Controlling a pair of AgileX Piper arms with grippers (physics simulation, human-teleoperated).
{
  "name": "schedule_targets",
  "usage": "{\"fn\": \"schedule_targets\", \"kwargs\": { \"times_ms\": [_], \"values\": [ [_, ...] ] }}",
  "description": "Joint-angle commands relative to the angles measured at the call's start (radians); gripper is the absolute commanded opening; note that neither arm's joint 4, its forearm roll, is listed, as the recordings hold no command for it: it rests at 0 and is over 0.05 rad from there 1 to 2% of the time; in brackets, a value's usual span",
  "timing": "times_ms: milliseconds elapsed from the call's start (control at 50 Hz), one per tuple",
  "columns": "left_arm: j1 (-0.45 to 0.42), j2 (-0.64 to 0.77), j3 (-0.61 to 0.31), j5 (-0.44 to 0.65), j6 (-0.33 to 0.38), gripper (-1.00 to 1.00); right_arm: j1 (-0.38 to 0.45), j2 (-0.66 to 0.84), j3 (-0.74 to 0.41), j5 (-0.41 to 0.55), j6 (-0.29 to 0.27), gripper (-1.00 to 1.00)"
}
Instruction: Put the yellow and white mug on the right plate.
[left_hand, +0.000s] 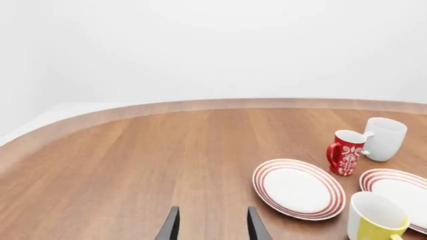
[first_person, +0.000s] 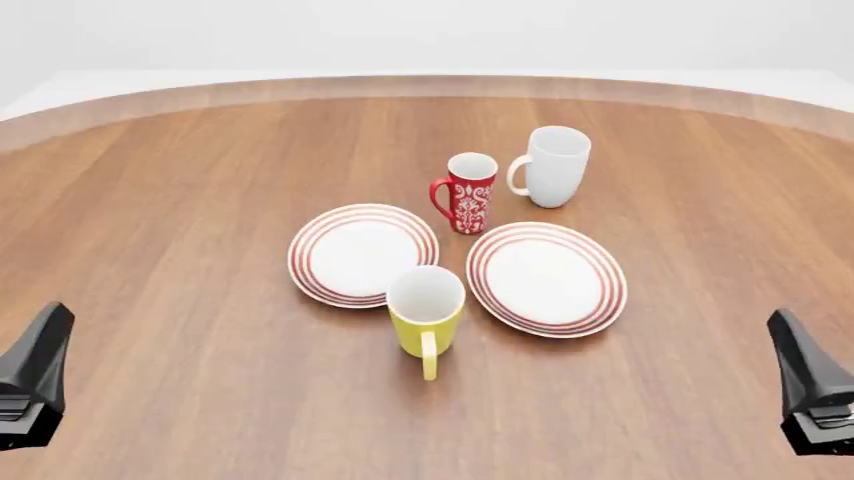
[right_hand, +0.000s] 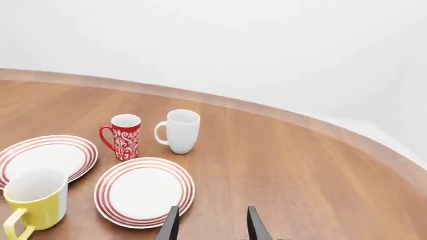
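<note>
You haven't really started: yellow and white mug (first_person: 426, 310) sits just left of the right plate (first_person: 546, 278), both grippers (left_hand: 211, 225) (right_hand: 211, 224) parted, empty.

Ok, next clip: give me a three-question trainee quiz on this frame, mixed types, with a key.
1. True or false: the yellow and white mug already stands on the right plate.
2. Which mug stands nearest the red patterned mug? A) the all-white mug B) the yellow and white mug
3. Fill in: the yellow and white mug's handle points toward the ____ edge of the table, in the front view.

Key
1. False: it stands on the table, in front of the gap between the left plate and the right plate.
2. A
3. Near (the arms' own side).
</note>
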Motion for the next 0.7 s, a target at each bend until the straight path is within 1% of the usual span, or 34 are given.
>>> {"fn": "schedule_targets", "kwargs": {
  "times_ms": [20,40,60,80,100,120,140,160,200,240,260,280,300,360,380,420,440,480,560,600,660,680,700],
  "values": [
    [0.0,0.0,0.0,0.0,0.0,1.0,0.084,0.062,-0.065,0.061,0.021,1.0],
    [0.0,0.0,0.0,0.0,0.0,1.0,0.088,0.072,-0.072,0.066,0.03,1.0],
    [0.0,0.0,0.0,0.0,0.0,1.0,0.101,0.113,-0.11,0.081,0.042,1.0],
    [0.0,0.0,0.0,0.0,0.0,1.0,0.116,0.12,-0.121,0.086,0.039,1.0],
    [0.0,0.0,0.0,0.0,0.0,1.0,0.137,0.099,-0.109,0.092,0.023,1.0],
    [0.0,0.0,0.0,0.0,0.0,1.0,0.15,0.089,-0.127,0.107,0.0,1.0],
    [0.0,0.0,0.0,0.0,0.0,1.0,0.151,0.089,-0.134,0.114,0.002,1.0],
    [0.0,0.0,0.0,0.0,0.0,1.0,0.158,0.108,-0.156,0.129,-0.011,1.0],
    [0.0,0.0,0.0,0.0,0.0,1.0,0.166,0.112,-0.148,0.129,-0.021,1.0],
    [0.0,0.0,0.0,0.0,0.0,1.0,0.165,0.155,-0.19,0.145,-0.001,1.0],
    [0.0,0.0,0.0,0.0,0.0,1.0,0.173,0.166,-0.203,0.149,-0.007,1.0],
    [0.0,0.0,0.0,0.0,0.0,1.0,0.169,0.157,-0.186,0.146,-0.008,1.0],
    [0.0,0.0,0.0,0.0,0.0,1.0,0.173,0.178,-0.199,0.153,0.005,1.0],
    [0.0,0.0,0.0,0.0,0.0,1.0,0.181,0.204,-0.22,0.168,0.007,1.0],
    [0.0,0.0,0.0,0.0,0.0,1.0,0.186,0.231,-0.258,0.189,0.014,1.0],
    [0.0,0.0,0.0,0.0,0.0,1.0,0.194,0.226,-0.251,0.19,0.01,1.0],
    [0.0,0.0,0.0,0.0,0.0,1.0,0.204,0.243,-0.267,0.209,0.017,1.0],
    [0.0,0.0,0.0,0.0,0.0,1.0,0.22,0.254,-0.287,0.229,0.016,1.0],
    [0.0,0.0,0.0,0.0,0.0,1.0,0.239,0.272,-0.332,0.265,0.038,1.0],
    [0.0,0.0,0.0,0.0,0.0,1.0,0.256,0.266,-0.355,0.282,0.032,1.0],
    [0.0,0.0,0.0,0.0,0.0,1.0,0.277,0.302,-0.381,0.295,0.044,1.0],
    [0.0,0.0,0.0,0.0,0.0,1.0,0.283,0.331,-0.393,0.299,0.063,1.0],
    [0.0,0.0,0.0,0.0,0.0,1.0,0.286,0.351,-0.399,0.3,0.057,1.0]
  ]
}}
